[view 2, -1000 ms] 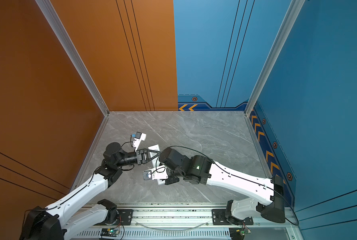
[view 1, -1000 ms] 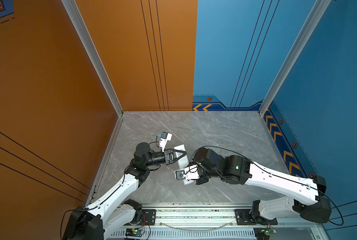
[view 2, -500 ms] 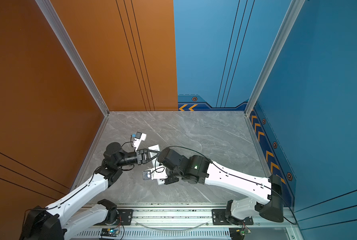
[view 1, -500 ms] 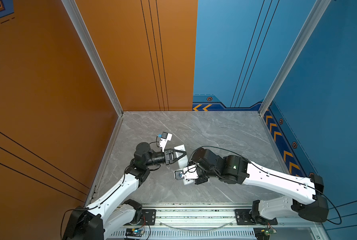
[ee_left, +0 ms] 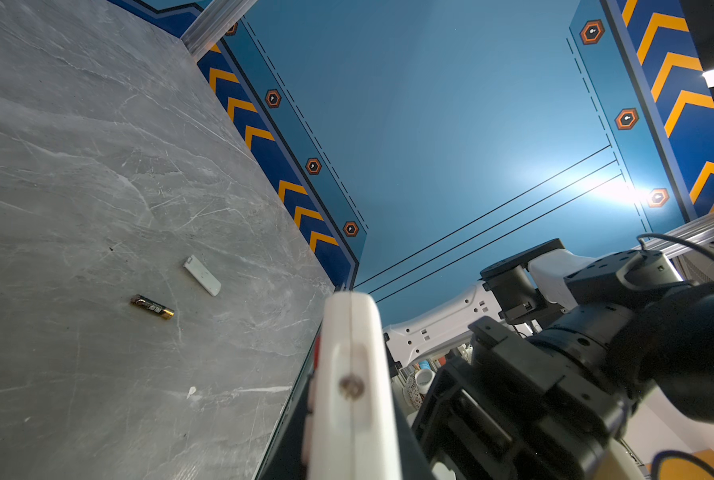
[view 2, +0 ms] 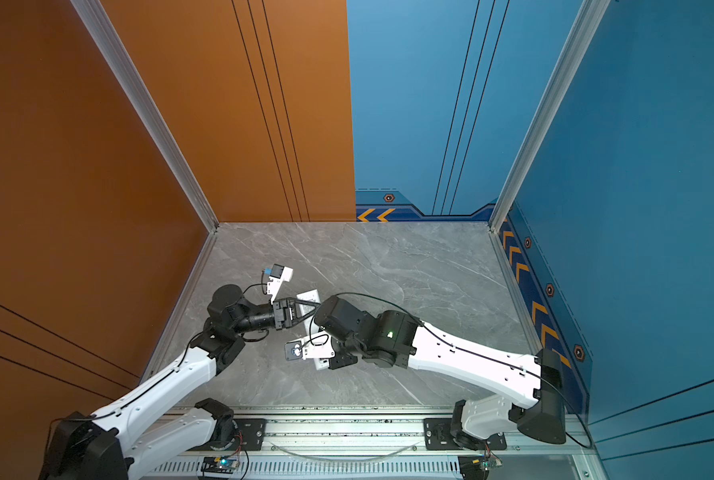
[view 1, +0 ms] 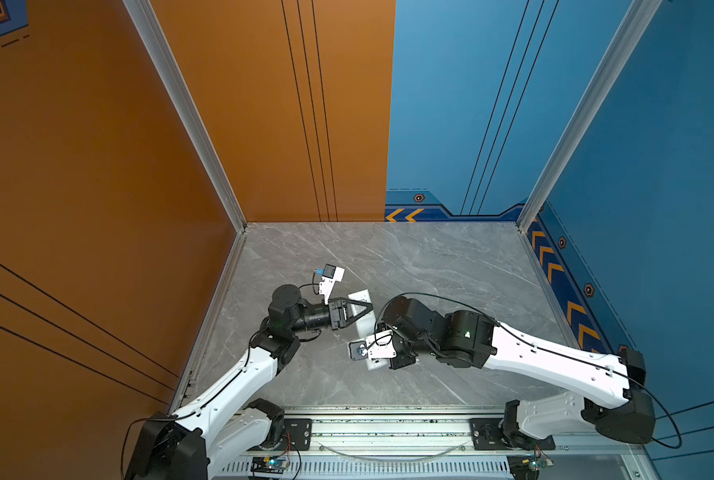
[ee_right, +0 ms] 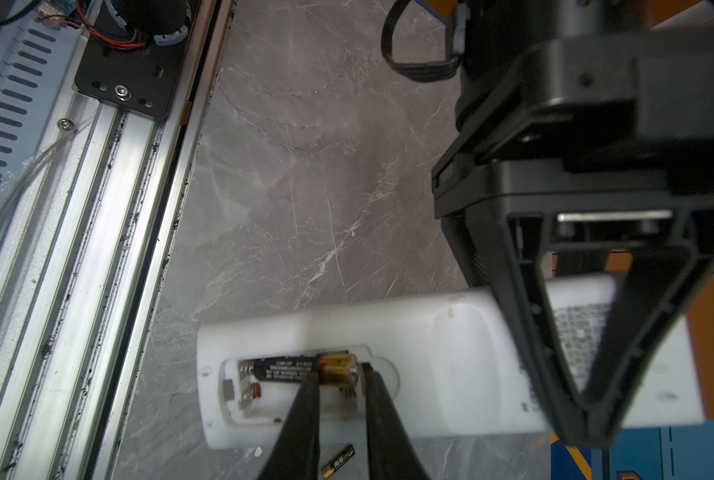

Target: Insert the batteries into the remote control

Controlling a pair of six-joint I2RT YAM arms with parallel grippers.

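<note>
The white remote control (view 1: 362,300) (view 2: 310,297) is held above the table, back side with the battery recess toward the right arm. My left gripper (view 1: 363,311) (view 2: 313,305) is shut on it; its black fingers (ee_right: 534,332) clamp the far half of the remote control (ee_right: 450,353) (ee_left: 351,374). One battery (ee_right: 305,368) lies in the recess. My right gripper (ee_right: 340,376) stands narrowly open, tips on either side of that battery's gold end. A second battery (ee_right: 338,461) (ee_left: 152,306) lies loose on the table.
A small white cover piece (ee_left: 202,275) lies on the grey marble table beside the loose battery. The aluminium rail (view 1: 388,428) with both arm bases runs along the front edge. Orange wall on the left, blue walls behind and on the right.
The right arm has crept slightly down at the remote, and its jaws look a little narrower. The left arm and the remote have not moved.
</note>
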